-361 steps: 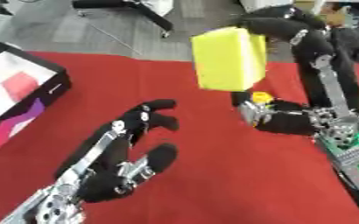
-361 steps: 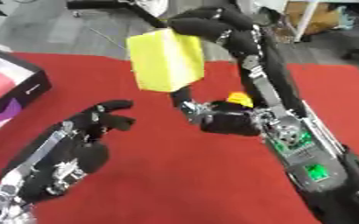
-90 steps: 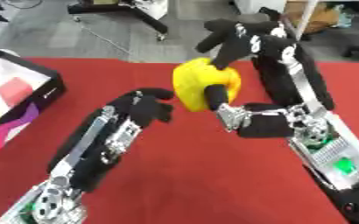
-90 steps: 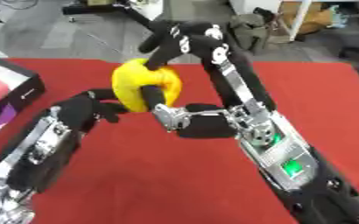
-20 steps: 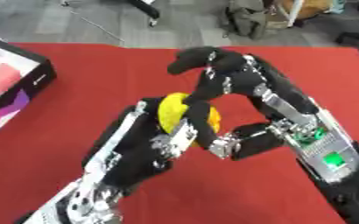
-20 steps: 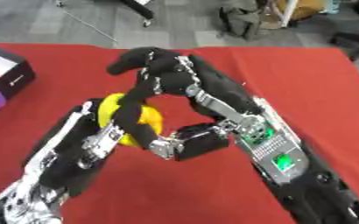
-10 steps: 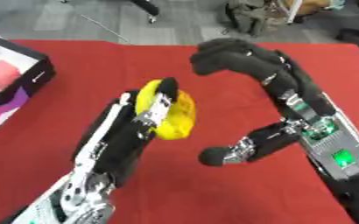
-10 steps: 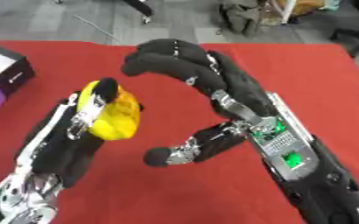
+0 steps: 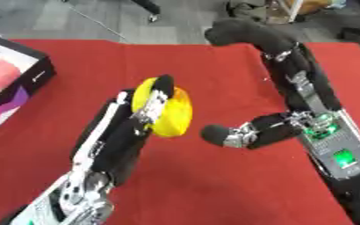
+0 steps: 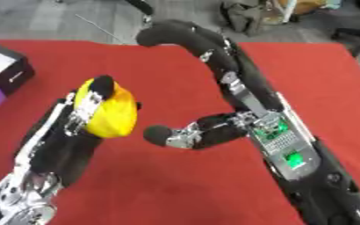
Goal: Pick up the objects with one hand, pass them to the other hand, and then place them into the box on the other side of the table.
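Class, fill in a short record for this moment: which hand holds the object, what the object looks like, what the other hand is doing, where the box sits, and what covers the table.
holding hand: left hand, fingers curled round the object
object: yellow rounded object
other hand: right hand, apart from the object, holding nothing
box: open box at the table's left edge
table cover: red cloth

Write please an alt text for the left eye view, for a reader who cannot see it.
The robot's left hand holds a round yellow object above a red table. Its right hand hangs apart at the upper right, holding nothing. An open box stands at the left edge.
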